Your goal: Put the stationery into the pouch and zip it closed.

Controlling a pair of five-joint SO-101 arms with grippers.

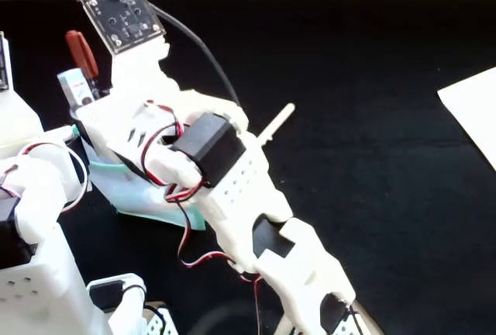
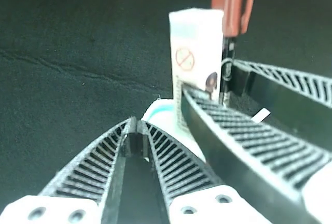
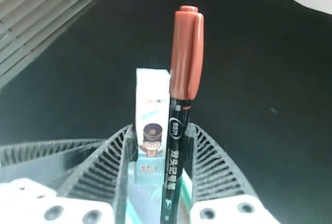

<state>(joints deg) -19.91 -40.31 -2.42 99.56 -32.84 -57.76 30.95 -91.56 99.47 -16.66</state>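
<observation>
My right gripper (image 3: 161, 130) is shut on two things held upright side by side: a black marker with a red-brown cap (image 3: 185, 53) and a white eraser box (image 3: 150, 110). In the high view the marker (image 1: 80, 52) and box (image 1: 74, 85) stick up at the far left, above the light teal pouch (image 1: 143, 195) lying under the right arm. My left gripper (image 2: 136, 128) is shut, its tips pinching the pouch's pale edge (image 2: 158, 112). Close beside it are the right gripper's fingers (image 2: 233, 130) with the box (image 2: 194, 47) and marker (image 2: 233, 1).
A white pen-like stick (image 1: 275, 126) lies on the black table (image 1: 364, 79) just right of the right arm. A white sheet (image 1: 473, 110) sits at the right edge. The left arm's base (image 1: 31, 273) stands at the front left.
</observation>
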